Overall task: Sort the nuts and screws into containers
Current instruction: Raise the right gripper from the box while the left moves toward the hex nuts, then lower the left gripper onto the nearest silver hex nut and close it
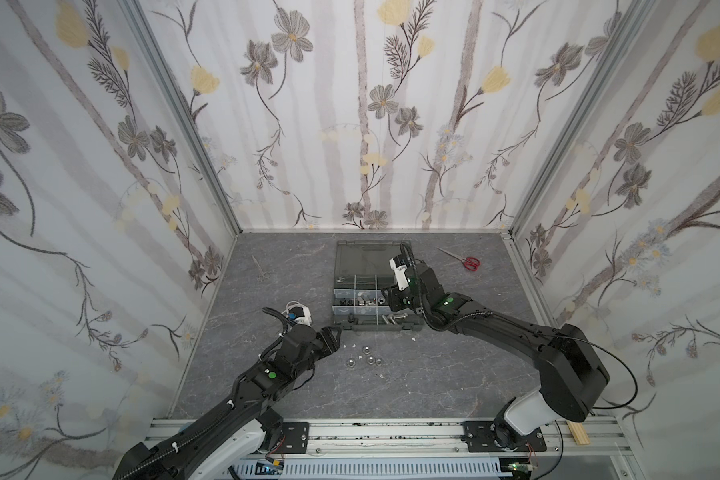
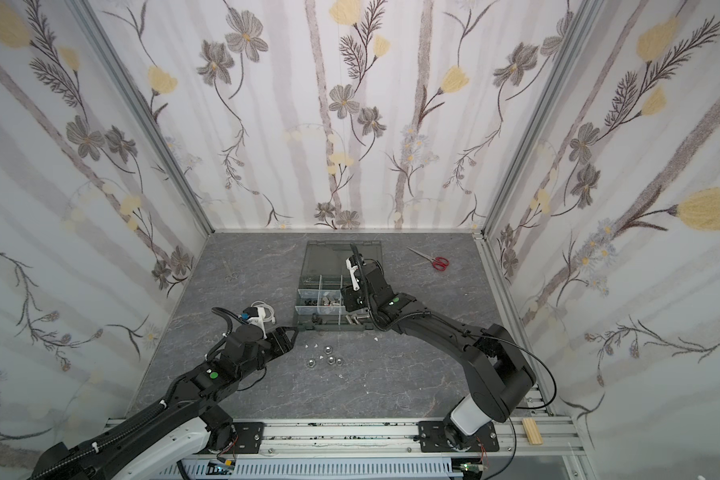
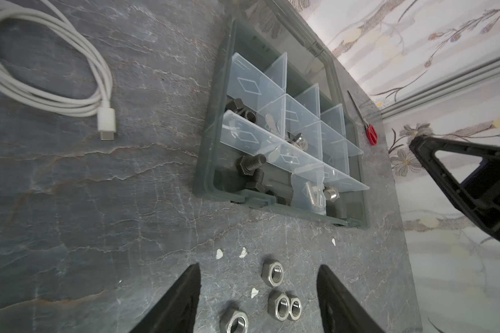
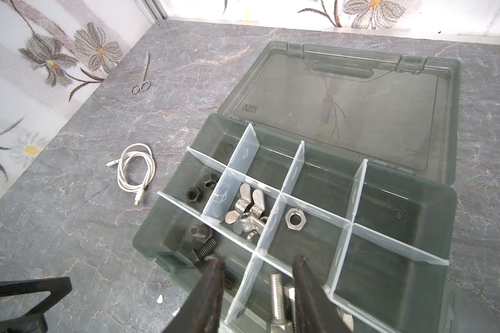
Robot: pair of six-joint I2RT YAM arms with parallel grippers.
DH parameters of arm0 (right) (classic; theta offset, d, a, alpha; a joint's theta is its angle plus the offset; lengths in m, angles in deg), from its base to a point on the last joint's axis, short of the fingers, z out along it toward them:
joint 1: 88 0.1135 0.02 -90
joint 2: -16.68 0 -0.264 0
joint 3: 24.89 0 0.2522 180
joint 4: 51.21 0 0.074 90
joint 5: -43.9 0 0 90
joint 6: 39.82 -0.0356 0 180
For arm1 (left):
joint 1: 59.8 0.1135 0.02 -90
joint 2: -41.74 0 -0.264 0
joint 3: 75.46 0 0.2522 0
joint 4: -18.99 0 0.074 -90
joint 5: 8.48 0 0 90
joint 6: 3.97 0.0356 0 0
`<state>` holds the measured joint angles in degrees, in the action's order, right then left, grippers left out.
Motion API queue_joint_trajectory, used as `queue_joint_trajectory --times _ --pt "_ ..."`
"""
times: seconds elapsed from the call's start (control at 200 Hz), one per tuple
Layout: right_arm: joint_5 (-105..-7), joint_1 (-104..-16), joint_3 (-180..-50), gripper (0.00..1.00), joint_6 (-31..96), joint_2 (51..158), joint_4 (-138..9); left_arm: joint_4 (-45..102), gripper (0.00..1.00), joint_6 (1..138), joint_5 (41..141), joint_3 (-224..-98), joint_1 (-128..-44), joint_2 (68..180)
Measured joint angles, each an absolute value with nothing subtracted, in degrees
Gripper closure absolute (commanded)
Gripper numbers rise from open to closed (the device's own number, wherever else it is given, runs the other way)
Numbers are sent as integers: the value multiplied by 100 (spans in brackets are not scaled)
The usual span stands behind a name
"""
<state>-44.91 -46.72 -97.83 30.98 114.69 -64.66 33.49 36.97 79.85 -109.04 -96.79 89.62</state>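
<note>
Clock reference: twelve is the far wall and six is the robot's rail, as both top views show.
Case: the dark grey organizer case (image 1: 352, 328) lies open on the table (image 1: 433, 374) toward twelve. Its lid (image 4: 344, 101) is folded flat on the twelve o'clock side, so every cell can be reached from above.
Containers: the containers (image 4: 295, 170) are cells walled by pale see-through dividers. The walls keep each kind of part separate.
Screws: black screws (image 4: 202, 248) lie in the case's seven o'clock corner cell. Silver screws (image 4: 277, 297) lie in the next cell along the six o'clock row. None show on the table.
Nuts already in: black nuts (image 4: 198, 188), wing nuts (image 4: 246, 213) and one silver nut (image 4: 294, 220) each have a cell of the middle row.
Nuts left out: four silver nuts (image 3: 272, 272) lie flat on the table at six o'clock of the case. They are close together and two of them touch.
Left end effector: the left end effector (image 3: 259, 269) has its fingers apart with nothing between them. It is low, at ten o'clock of the loose nuts, and its gap faces them. It is probably lining up a pick.
Right end effector: the right end effector (image 4: 257, 259) has its fingers a little apart, and nothing visible is clamped. It hangs over the case toward its three o'clock side, well away from the loose nuts.
Risk: a grab at the touching pair may catch both nuts or push one aside.
Bystanders: white cable (image 4: 136, 170) at nine o'clock of the case, red scissors (image 1: 466, 261) at two, metal scissors (image 1: 260, 268) at ten, and white flecks (image 3: 219, 253) beside the nuts.
</note>
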Motion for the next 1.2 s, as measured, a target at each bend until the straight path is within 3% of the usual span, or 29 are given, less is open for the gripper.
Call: queue_joint_trajectory --times 0.395,1.199 --pt "-4517 -4677 -9302 59 3032 11028 -6533 4376 37 4418 7299 -12504 -10702 11014" --pt "-4386 -4692 -8950 59 2966 10645 -6741 5395 41 3911 6953 -12825 -11574 12122"
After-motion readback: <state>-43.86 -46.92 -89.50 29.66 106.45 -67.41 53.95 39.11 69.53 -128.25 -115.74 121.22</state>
